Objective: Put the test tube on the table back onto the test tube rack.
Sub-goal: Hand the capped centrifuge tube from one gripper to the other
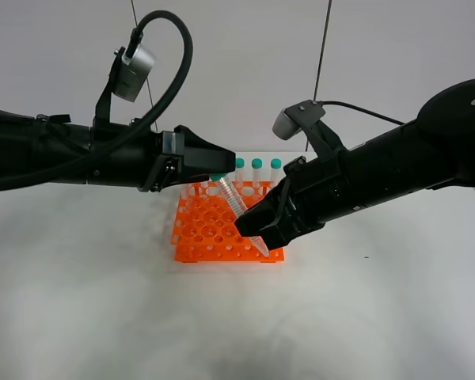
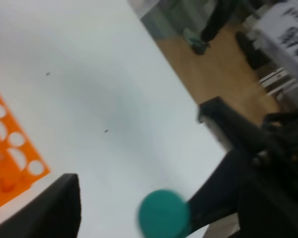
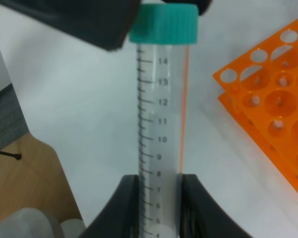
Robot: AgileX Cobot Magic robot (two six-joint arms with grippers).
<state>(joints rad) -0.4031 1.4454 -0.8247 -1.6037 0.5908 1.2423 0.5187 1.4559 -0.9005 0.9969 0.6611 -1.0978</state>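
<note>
Hovering at left, the left end effector [image 1: 223,163] is seen spread wide, nothing gripped, its fingers flanking the teal cap of the test tube [image 1: 231,196]. The tube is carried tilted above the test tube rack [image 1: 199,231], clear of the desk [image 1: 79,301]. Its lower body is pinched by the right end effector [image 1: 259,227]. Uprighting is judged needed before a hole can be entered.
</note>
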